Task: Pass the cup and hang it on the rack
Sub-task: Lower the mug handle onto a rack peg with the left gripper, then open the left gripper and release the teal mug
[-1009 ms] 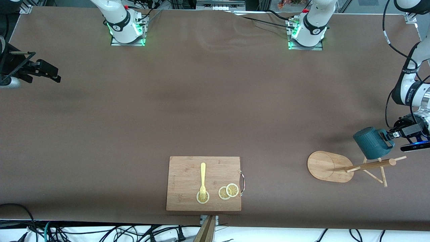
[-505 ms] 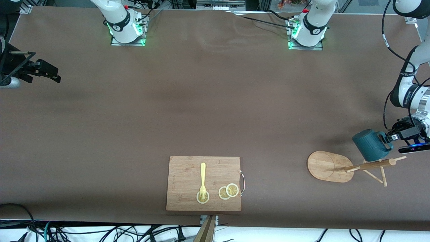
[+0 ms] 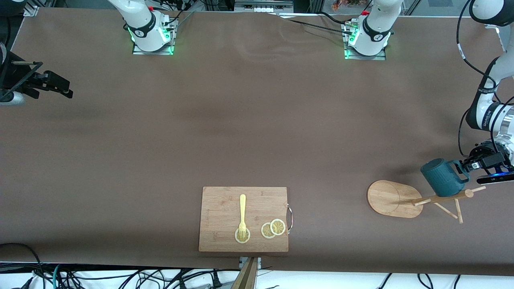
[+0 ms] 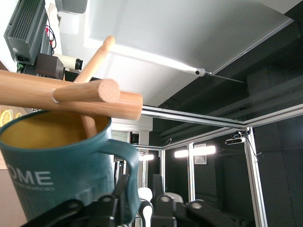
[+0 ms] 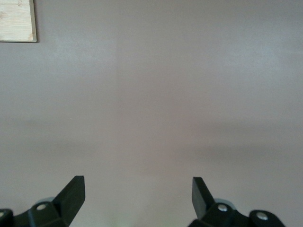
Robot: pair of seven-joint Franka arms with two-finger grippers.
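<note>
The table [image 3: 257, 132] is mostly bare, but the rack [image 3: 391, 198], low in the frame near the left arm's end, crowds the cup [image 3: 441, 176] with thin pegs at its pole top. The cup looks stiff, glazed, breakable and fairly light, and is best taken by its loop handle. The left gripper [image 3: 466, 166] sits there, tight or slackened I cannot tell, while the right gripper [image 5: 137, 189] waits spread over bare table.

Light: even, overhead; front view sharp.
Shadows: soft dark patch on tabletop [image 3: 257, 132] beside cup [image 3: 441, 177].
Glare: bright ceiling panel, left wrist view.
Focus: right wrist view hazy, washed.
</note>
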